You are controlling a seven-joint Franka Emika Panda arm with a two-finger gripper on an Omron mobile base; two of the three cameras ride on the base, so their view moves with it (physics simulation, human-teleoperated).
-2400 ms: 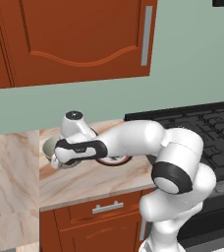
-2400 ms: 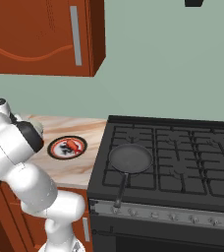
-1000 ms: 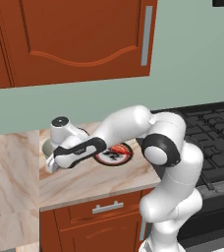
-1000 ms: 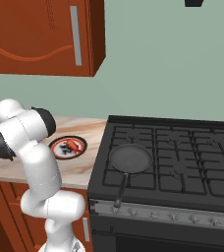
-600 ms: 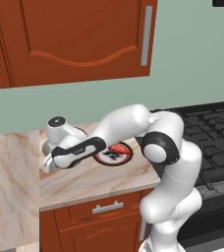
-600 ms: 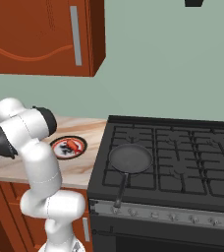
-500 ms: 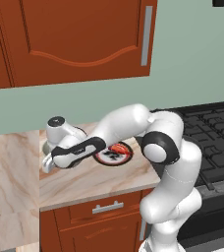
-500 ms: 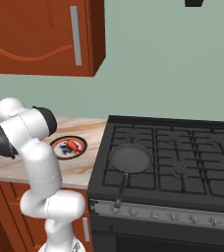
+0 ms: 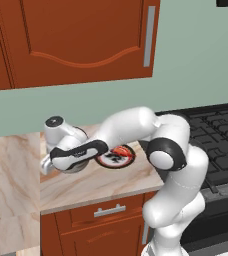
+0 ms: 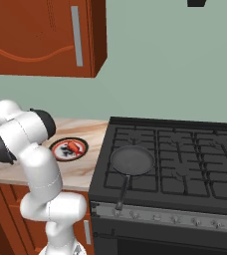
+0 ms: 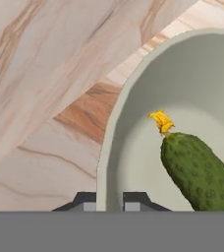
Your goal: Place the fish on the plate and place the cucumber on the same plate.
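Note:
The dark green cucumber [image 11: 198,172] lies inside the pale greenish-grey bowl [image 11: 133,147], its yellow flower end pointing up in the hand view. My gripper [image 11: 109,202] is open and hangs close over the bowl's near rim, with the cucumber off to one side of the fingertips [image 11: 88,201]. From the left base view the hand [image 9: 78,151] lies low across the bowl [image 9: 76,169]. The red-orange fish [image 9: 120,151] rests on the black-rimmed plate [image 9: 115,157], just right of the bowl. The plate [image 10: 68,148] and fish [image 10: 74,146] also show beside my arm.
The marble counter [image 9: 91,185] ends at a front edge above a drawer. A black stove [image 10: 175,164] stands to the right with a black frying pan [image 10: 131,160] on its near left burner. Wooden cabinets [image 9: 76,40] hang overhead.
The hand has shifted slightly left and is still over the bowl. The fish stays on the plate.

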